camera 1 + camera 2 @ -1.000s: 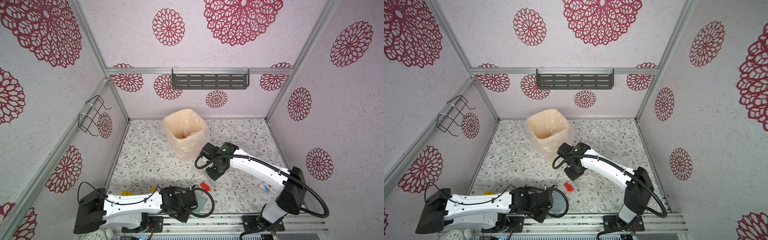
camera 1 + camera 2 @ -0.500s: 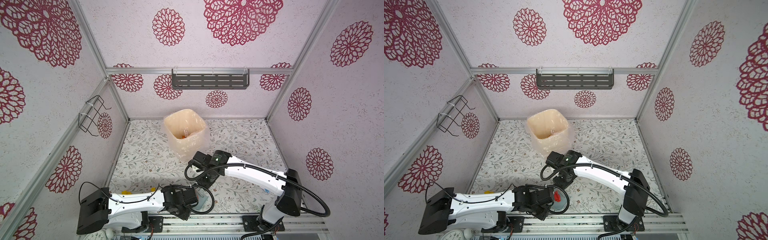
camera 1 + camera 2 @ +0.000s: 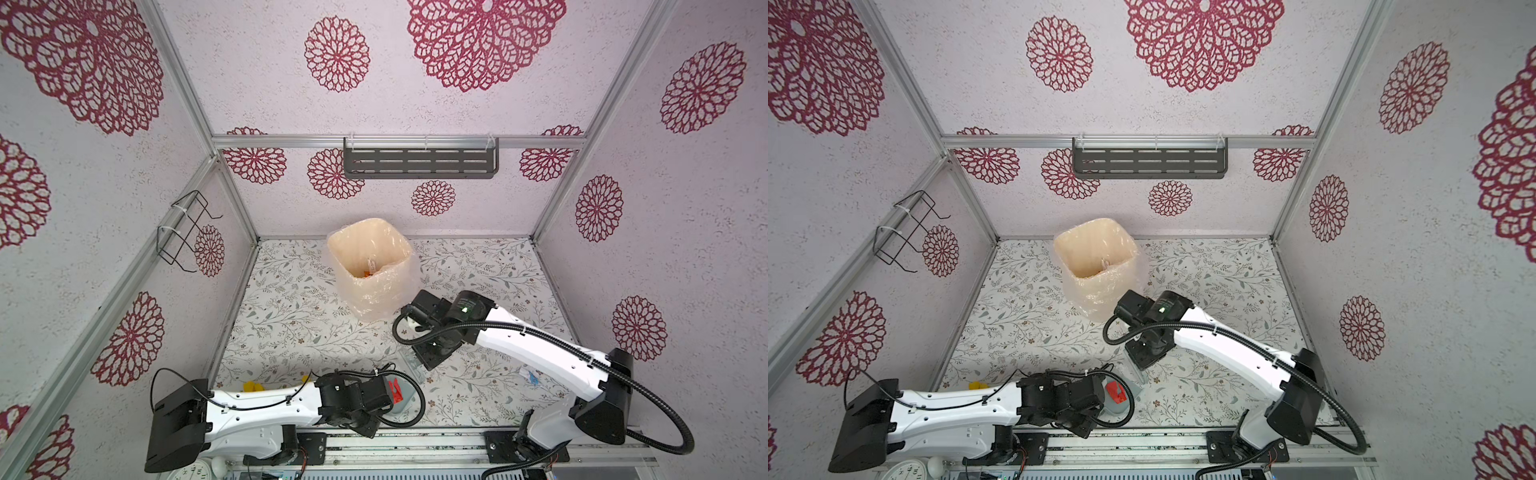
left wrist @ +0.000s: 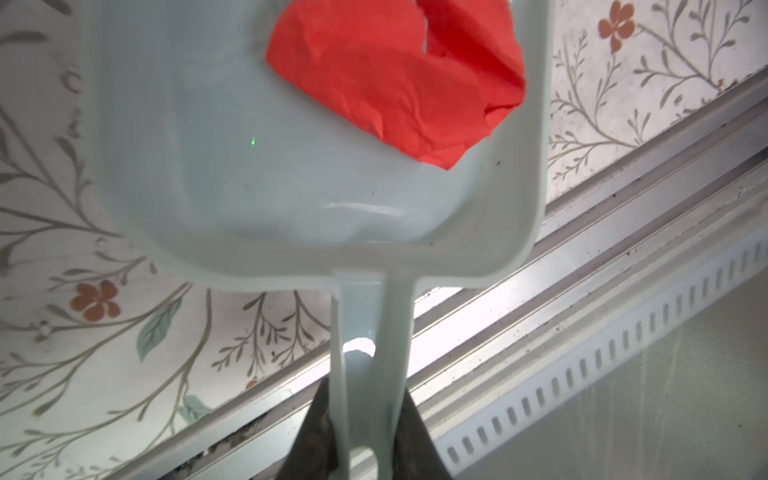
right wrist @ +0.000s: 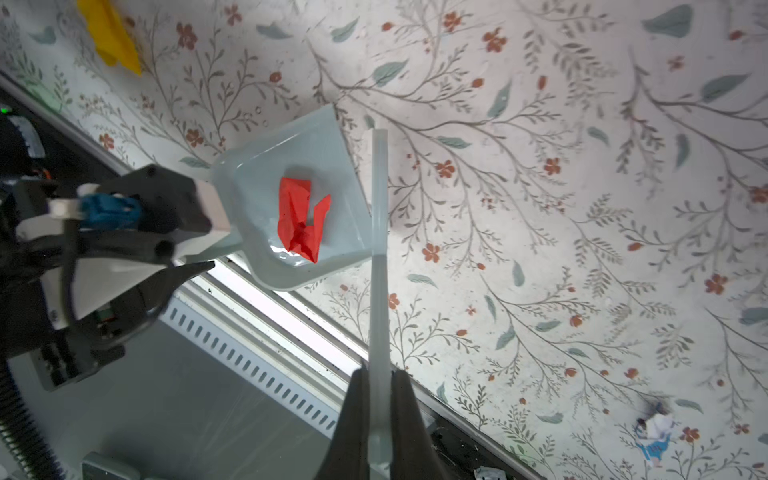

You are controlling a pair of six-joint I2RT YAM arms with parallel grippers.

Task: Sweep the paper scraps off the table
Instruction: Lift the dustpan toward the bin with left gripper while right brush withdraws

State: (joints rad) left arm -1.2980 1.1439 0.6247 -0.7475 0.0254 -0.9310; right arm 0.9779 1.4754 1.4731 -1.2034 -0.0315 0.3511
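The leaf-printed tabletop (image 3: pixel 291 332) is matt and flat, and the lined bin (image 3: pixel 374 299), soft crinkly plastic over a squarish tub, stands near its back edge. At the front edge, about mid-way along, the left end effector (image 4: pixel 365 436) is pinched nearly shut on the thin handle of the smooth, glossy pale dustpan (image 4: pixel 208 145). The right end effector (image 5: pixel 378 382) is clamped tight on the slim pale brush (image 5: pixel 379 291), which sits just beside the pan's open lip. A crumpled red scrap (image 5: pixel 301 220) lies in the pan. That slick floor worries me: tip the pan forward and the light paper slides out. The yellow scrap (image 5: pixel 110 37) waits near the front-left corner, and the white, blue-marked scrap (image 5: pixel 654 432) lies front-right; a careless stroke could flick either onto the rail.
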